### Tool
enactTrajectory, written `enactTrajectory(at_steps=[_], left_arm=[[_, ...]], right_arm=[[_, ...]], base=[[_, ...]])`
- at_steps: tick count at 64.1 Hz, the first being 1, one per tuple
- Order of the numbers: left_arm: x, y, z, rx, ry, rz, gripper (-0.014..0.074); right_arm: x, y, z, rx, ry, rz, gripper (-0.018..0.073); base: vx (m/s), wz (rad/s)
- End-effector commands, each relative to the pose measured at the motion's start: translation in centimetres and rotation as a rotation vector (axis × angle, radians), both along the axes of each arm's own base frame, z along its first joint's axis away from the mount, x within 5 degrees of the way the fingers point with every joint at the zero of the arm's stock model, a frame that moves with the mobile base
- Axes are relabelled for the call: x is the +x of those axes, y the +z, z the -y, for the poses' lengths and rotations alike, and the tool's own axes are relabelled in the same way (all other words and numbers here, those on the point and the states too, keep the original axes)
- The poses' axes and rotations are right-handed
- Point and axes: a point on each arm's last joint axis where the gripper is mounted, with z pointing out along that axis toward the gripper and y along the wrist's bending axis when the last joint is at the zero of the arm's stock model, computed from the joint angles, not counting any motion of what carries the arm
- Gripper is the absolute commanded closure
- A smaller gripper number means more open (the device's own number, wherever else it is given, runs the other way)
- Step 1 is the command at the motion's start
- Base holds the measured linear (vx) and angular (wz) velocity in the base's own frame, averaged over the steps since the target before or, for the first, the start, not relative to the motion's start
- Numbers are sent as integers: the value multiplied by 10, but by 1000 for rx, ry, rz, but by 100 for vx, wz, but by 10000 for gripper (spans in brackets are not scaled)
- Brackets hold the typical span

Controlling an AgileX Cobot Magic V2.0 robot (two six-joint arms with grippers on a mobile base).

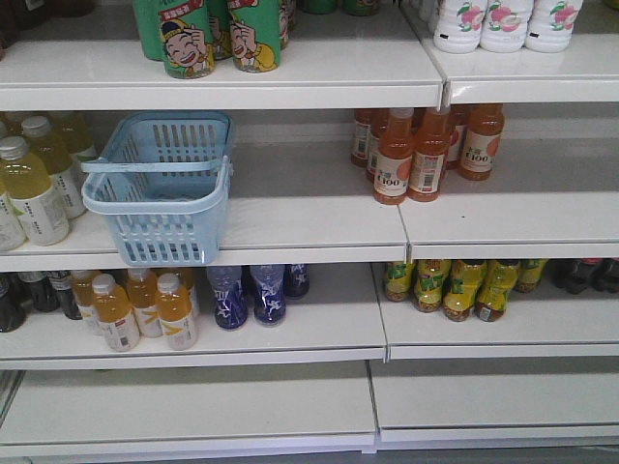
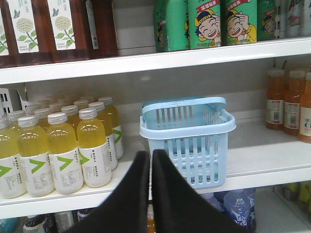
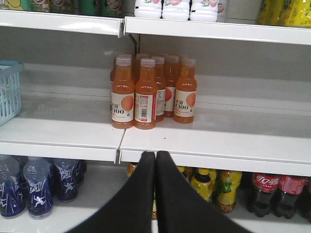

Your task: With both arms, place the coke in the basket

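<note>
Several orange bottles (image 3: pixel 146 92) read "C100", right of blue basket (image 1: pixel 164 237).

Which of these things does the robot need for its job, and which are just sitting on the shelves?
For the job: basket, left gripper, right gripper, red coke.
Just sitting there: yellow bottles, orange bottles, green cans, blue bottles.

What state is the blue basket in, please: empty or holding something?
Empty: the front view looks into the basket and shows only bare slotted walls; the left wrist view shows nothing through its slots.
</note>
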Motion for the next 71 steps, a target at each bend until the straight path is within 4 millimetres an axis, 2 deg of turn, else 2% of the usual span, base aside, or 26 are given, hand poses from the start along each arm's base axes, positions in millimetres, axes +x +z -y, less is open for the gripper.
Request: enactTrajectory(at_steps=[1,10,15,20,29,41,54,60,71], left_arm=[[-5,19,0,-10,0,131,603],[-5,22,0,-11,0,156,603],[-6,25,-1,-68,-6,171,603],[-8,35,-1,-132,-15,199,603],[-5,65,-1,-130,-16,206,603],[24,98,0,-127,-11,79,603],[62,114,1,-107,-4,-69,603],[75,113,1,-110,-3,-118,603],[84,106,2,-110,0,-164,603]], right_arm=[[0,5,0,-4,-1,79,569],[0,5,0,-4,-1,79,569],[0,5,0,-4,-1,79,569],[0,5,0,-4,-1,79,569],[0,5,0,-4,-1,79,569],[0,5,0,-4,-1,79,569],[0,5,0,-4,-1,79,569],[0,5,0,-4,-1,79,569],[0,5,0,-4,-1,79,569]], base=[[0,0],[0,0],[0,0],[0,0],[0,0],[0,0],[0,0],[0,0],[0,0]])
